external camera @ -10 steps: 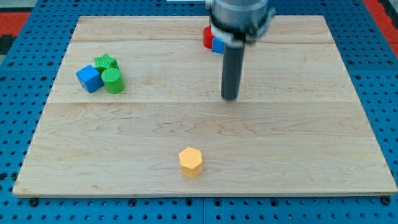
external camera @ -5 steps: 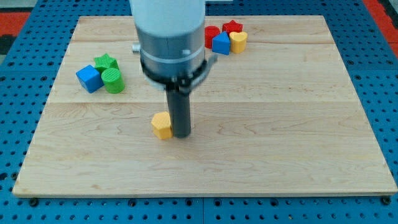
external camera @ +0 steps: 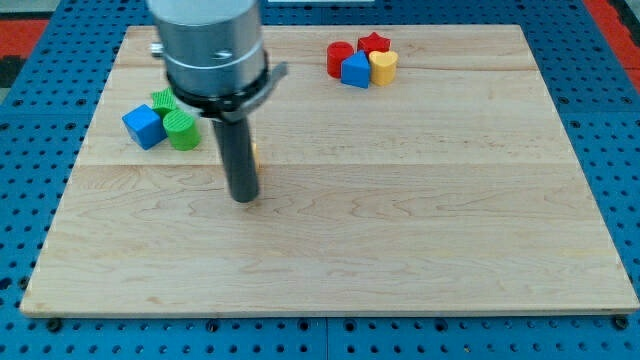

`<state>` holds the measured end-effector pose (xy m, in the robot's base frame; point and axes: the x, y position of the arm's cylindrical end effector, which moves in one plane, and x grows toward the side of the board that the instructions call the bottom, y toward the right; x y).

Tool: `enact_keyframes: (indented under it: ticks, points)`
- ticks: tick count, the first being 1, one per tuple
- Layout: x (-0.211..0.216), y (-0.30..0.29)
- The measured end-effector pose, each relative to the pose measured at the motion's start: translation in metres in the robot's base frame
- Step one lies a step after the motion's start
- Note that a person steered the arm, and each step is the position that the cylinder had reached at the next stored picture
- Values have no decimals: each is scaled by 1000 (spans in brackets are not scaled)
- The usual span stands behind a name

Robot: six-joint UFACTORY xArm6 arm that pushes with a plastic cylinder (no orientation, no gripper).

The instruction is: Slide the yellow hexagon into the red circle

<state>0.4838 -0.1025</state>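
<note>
The yellow hexagon [external camera: 255, 154] is almost wholly hidden behind my rod; only a thin yellow sliver shows at the rod's right edge, left of the board's middle. My tip [external camera: 243, 197] rests on the board just below and in front of it. The red circle [external camera: 338, 57] stands far off at the view's top, right of centre, touching a blue block [external camera: 354, 70].
A red star [external camera: 374, 43] and a yellow heart [external camera: 383, 65] sit with the red circle. A blue cube [external camera: 144, 125], a green star [external camera: 169, 100] and a green cylinder [external camera: 182, 130] cluster at the view's left. The wooden board [external camera: 450, 220] lies on a blue pegboard.
The yellow hexagon has gone from the view's bottom up and to the left, and is now behind the rod. My tip swept from right of centre to the left along with it.
</note>
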Motion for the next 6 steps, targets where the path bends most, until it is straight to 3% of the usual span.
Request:
enact_keyframes:
  ticks: [1,2,3,4,6]
  points:
    - [-25,-5]
    - [-31,50]
    - [-78,63]
    - [-69,71]
    - [-71,16]
